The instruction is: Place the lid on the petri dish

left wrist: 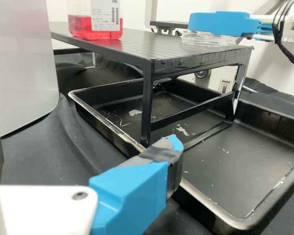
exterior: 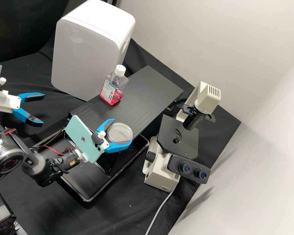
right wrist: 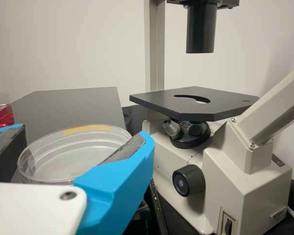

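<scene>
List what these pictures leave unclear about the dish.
1. Whether the petri dish is already covered: high view, too small; right wrist view, right gripper hides part of its rim.

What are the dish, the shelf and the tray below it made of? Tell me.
Dish: clear, glossy, probably plastic, perhaps glass; you see straight through it.
Shelf: black, matte, ribbed with fine grooves; metal or plastic, unclear.
Tray: black with a dull sheen, scuffed with pale marks; plastic or coated metal.
</scene>
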You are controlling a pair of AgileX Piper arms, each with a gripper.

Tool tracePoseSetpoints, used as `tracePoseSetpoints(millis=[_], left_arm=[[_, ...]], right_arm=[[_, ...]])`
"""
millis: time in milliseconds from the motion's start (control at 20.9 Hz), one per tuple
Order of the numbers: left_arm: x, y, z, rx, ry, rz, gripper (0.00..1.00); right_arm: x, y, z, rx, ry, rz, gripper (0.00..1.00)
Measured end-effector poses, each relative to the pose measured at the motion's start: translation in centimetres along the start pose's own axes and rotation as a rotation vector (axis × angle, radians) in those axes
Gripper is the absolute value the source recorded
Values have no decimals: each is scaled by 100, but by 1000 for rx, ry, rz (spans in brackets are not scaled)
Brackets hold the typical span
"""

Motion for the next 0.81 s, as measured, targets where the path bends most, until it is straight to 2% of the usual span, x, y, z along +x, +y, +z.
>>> tracePoseSetpoints(millis=[191, 335, 813], left_arm=[[0, 1, -1, -1, 2, 1, 100], [0, 2, -5, -2, 6, 2, 100], [0, 2, -5, -2, 6, 2, 100]], right_arm=[[39, -14, 13, 41, -3, -4, 0], [66, -35, 77, 64, -23, -13, 0], [70, -8, 105, 65, -19, -20, 0]])
